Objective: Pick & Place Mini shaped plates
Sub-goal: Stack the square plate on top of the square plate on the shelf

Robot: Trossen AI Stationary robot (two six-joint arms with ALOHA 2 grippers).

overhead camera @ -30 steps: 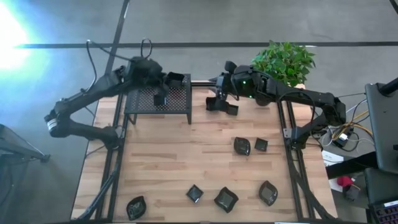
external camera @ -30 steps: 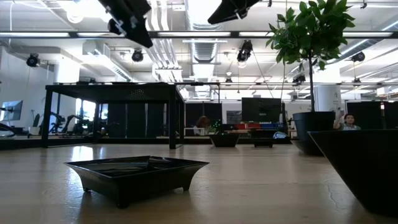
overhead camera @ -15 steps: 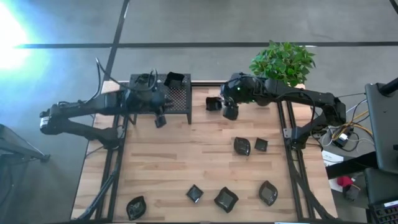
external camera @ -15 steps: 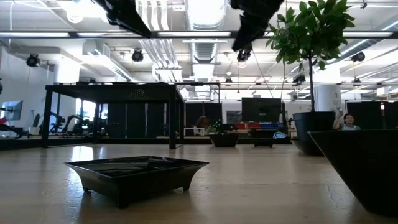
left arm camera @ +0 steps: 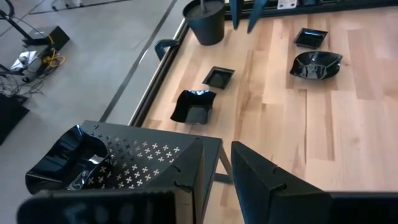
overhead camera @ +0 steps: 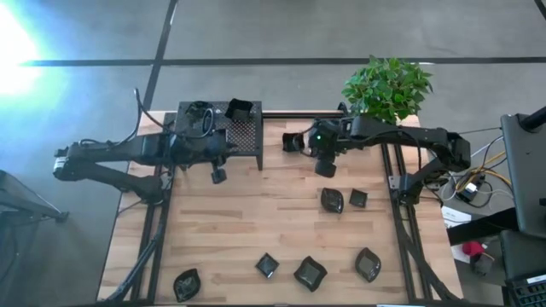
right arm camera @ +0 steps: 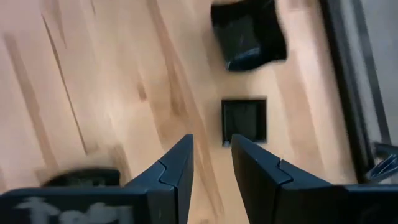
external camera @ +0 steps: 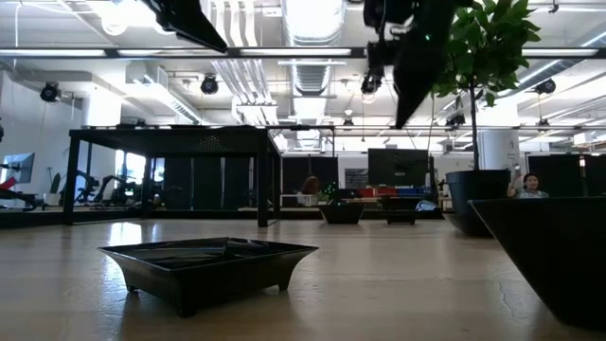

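Several mini shaped plates lie on the wooden table: two at the middle right [overhead camera: 332, 200] [overhead camera: 358, 199], several along the front edge [overhead camera: 310, 273] [overhead camera: 187, 284], and one beside the stand [overhead camera: 293, 142]. Another plate [overhead camera: 239, 108] rests on the black perforated stand [overhead camera: 243, 136]. My left gripper [overhead camera: 218, 176] hangs open and empty just in front of the stand. My right gripper [overhead camera: 325, 168] hovers open above the table, short of the two middle-right plates. The right wrist view shows a square plate [right arm camera: 244, 120] and a rounded plate [right arm camera: 249, 34] beyond the right gripper [right arm camera: 211, 142], which holds nothing.
A potted green plant [overhead camera: 388, 85] stands at the back right corner, close behind the right arm. In the low view one plate [external camera: 208, 265] sits near the camera. A person [external camera: 530, 185] shows in the room beyond the table. A dark frame rail [overhead camera: 399, 213] runs along the table's right side.
My left gripper has drawn back off the stand and toward the table's front. My right gripper has swung from beside the stand out over the table toward the middle-right plates.
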